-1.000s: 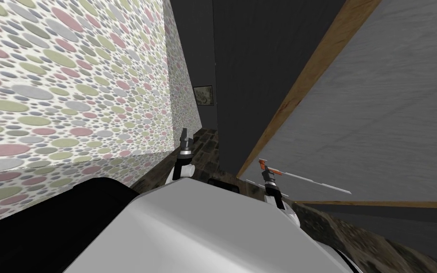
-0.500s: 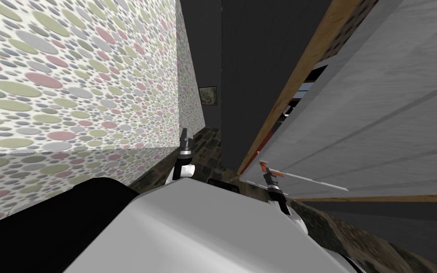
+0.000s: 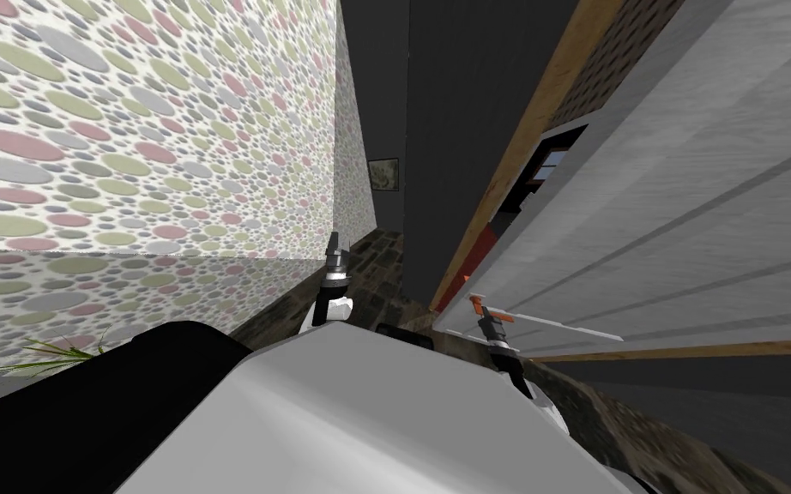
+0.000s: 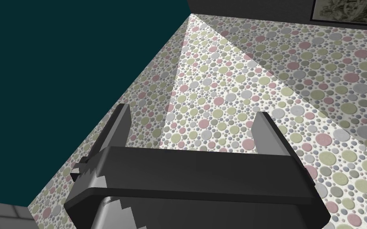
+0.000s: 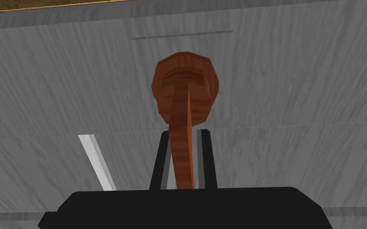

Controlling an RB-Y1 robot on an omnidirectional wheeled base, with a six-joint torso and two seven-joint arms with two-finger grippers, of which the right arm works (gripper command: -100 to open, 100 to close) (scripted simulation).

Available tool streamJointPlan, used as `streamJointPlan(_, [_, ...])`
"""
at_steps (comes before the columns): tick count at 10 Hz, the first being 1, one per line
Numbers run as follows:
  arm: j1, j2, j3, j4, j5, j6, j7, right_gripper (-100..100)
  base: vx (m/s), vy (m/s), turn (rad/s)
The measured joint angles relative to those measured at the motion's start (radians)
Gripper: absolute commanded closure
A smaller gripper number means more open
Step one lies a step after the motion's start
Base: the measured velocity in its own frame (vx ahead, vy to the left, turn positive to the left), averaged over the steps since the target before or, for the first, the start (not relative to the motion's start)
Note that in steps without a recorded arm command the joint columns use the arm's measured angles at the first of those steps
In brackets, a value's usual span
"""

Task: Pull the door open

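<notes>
The grey door (image 3: 685,214) has swung wider. The right gripper (image 5: 184,135) clamps the orange handle (image 5: 184,85), the left gripper (image 4: 190,119) is spread wide, and more pulling remains.

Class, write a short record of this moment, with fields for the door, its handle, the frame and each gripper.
door: grey, ajar, with a gap at the frame
handle: reddish-brown lever on the door
frame: wood-coloured strip beside the door's edge
right gripper: shut on the handle
left gripper: open, holding nothing, pointing at the spotted wall
</notes>
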Motion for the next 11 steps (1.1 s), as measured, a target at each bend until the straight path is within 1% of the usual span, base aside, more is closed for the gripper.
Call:
streamJointPlan(1, [0.011,-0.01,0.003,-0.001,0.001,-0.014,-0.006,100,-0.218,-0.09,0.151])
streamJointPlan(2, [0.014,-0.015,0.008,0.006,0.002,-0.032,-0.013,100,-0.178,-0.052,0.153])
streamJointPlan(3, [0.01,-0.022,0.015,0.034,0.005,-0.06,-0.023,100,-0.141,-0.046,0.108])
streamJointPlan(5, [0.028,-0.033,0.024,0.051,0.008,-0.098,-0.035,100,-0.136,-0.043,0.089])
streamJointPlan(6, [0.041,-0.037,0.027,0.038,0.01,-0.1,-0.039,100,-0.174,-0.097,0.226])
streamJointPlan(7, [0.082,-0.052,0.032,-0.017,0.01,-0.09,-0.049,100,-0.172,-0.078,0.125])
streamJointPlan(8, [0.074,-0.054,0.038,0.008,0.013,-0.111,-0.056,100,-0.108,-0.025,0.036])
streamJointPlan(9, [0.064,-0.055,0.042,0.043,0.015,-0.14,-0.06,100,-0.164,-0.015,0.129])
streamJointPlan(10, [0.108,-0.07,0.042,-0.014,0.013,-0.133,-0.066,100,-0.144,-0.041,0.052])
streamJointPlan(11, [0.103,-0.072,0.046,0.004,0.015,-0.145,-0.071,100,-0.062,-0.025,0.003])
